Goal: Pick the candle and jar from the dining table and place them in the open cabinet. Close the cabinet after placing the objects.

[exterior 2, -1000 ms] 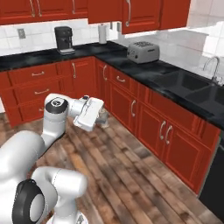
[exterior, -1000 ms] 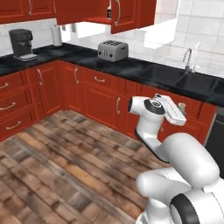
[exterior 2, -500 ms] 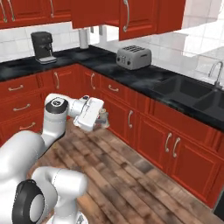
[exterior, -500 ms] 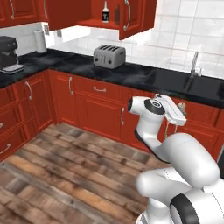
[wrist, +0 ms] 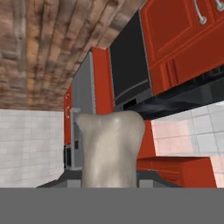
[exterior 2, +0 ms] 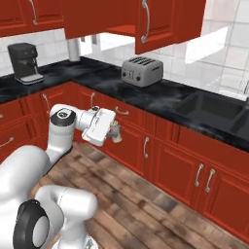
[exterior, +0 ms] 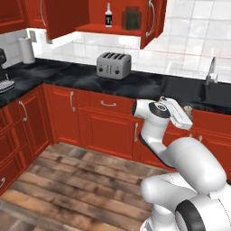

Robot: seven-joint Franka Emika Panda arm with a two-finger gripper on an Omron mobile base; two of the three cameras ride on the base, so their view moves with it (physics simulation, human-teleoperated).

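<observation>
One candle (wrist: pixel 110 148) | clamped between the jaws | jar (exterior: pixel 131 18) on cabinet (exterior: pixel 67 16) shelf

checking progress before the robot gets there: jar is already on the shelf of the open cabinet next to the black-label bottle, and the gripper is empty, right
Not quite: the gripper is not empty. The hand view shows the pale candle held between its fingers. The rest stands: in the left base view the jar sits on the shelf of the open cabinet, beside the black-label bottle.

cabinet (exterior: pixel 118 30) shelf: bottle (exterior: pixel 108 15); jar (exterior: pixel 131 18) | counter (exterior: pixel 149 84): toaster (exterior: pixel 113 65)
</observation>
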